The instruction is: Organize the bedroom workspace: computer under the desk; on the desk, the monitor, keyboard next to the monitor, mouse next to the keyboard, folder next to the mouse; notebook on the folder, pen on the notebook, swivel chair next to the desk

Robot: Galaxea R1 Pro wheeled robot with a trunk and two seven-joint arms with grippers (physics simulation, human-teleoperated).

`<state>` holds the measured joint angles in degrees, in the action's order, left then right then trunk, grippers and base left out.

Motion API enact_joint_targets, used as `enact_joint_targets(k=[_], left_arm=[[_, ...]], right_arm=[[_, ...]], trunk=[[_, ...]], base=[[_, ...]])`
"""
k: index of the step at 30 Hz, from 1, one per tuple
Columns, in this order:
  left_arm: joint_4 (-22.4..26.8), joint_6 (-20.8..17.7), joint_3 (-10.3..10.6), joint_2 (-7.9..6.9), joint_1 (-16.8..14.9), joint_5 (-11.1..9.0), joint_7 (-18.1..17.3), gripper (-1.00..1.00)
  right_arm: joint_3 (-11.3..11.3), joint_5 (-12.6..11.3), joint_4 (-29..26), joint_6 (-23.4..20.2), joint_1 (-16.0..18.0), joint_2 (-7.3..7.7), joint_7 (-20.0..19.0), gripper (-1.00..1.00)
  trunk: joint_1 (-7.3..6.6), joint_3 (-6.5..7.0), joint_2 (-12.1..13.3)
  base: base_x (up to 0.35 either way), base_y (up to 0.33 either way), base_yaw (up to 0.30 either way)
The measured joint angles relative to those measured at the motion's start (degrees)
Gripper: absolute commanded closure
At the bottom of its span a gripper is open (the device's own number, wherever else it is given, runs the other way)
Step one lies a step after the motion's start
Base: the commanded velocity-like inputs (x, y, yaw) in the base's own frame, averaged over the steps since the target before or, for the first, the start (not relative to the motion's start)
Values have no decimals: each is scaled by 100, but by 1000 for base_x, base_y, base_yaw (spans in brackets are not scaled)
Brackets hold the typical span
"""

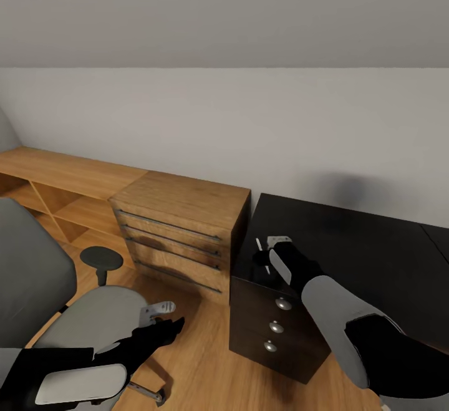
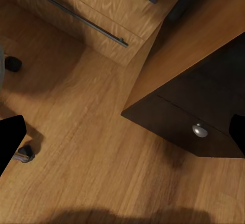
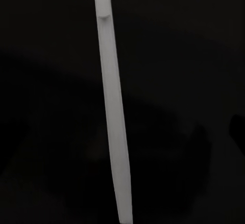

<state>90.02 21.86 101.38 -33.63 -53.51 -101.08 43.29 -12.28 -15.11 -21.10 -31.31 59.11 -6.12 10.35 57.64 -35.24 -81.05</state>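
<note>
The whitish pen (image 1: 259,244) lies on the left end of the black desk (image 1: 362,249), above its drawer unit (image 1: 274,327). My right gripper (image 1: 268,255) is down over the pen, open, its dark fingers on either side. In the right wrist view the pen (image 3: 113,112) runs lengthwise across the dark desk top. The grey swivel chair (image 1: 93,317) stands at the left with a black armrest (image 1: 101,258). My left gripper (image 1: 174,325) hangs open over the wood floor (image 2: 92,147) beside the chair, holding nothing.
A light wood cabinet (image 1: 178,227) with long metal handles stands against the desk's left side, and a low wood shelf (image 1: 56,180) runs on leftward along the pale wall. The chair's chrome base spoke (image 1: 157,309) lies under my left hand. A round knob (image 2: 199,130) is on the drawer front.
</note>
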Motion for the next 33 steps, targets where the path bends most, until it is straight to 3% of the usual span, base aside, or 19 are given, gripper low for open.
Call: enact_joint_targets(k=[4,12,16,33], left_arm=[[0,0,0,4,0,0,11,-100],[0,0,0,6,0,1,9,-100],[0,0,0,6,0,0,13,-100],[0,0,0,6,0,-7,8,-100]], right_arm=[[5,-1,0,-17,0,1,0,-100],[6,-1,0,-33,0,2,0,-100],[7,-2,0,-35,0,2,0,-100],[7,-1,0,-35,0,2,8,-100]], trunk=[[88,-72,-160],[89,-72,-162],[176,-144,-321],[176,-144,-323]], base=[[0,0,0],[0,0,0],[0,0,0],[0,0,0]])
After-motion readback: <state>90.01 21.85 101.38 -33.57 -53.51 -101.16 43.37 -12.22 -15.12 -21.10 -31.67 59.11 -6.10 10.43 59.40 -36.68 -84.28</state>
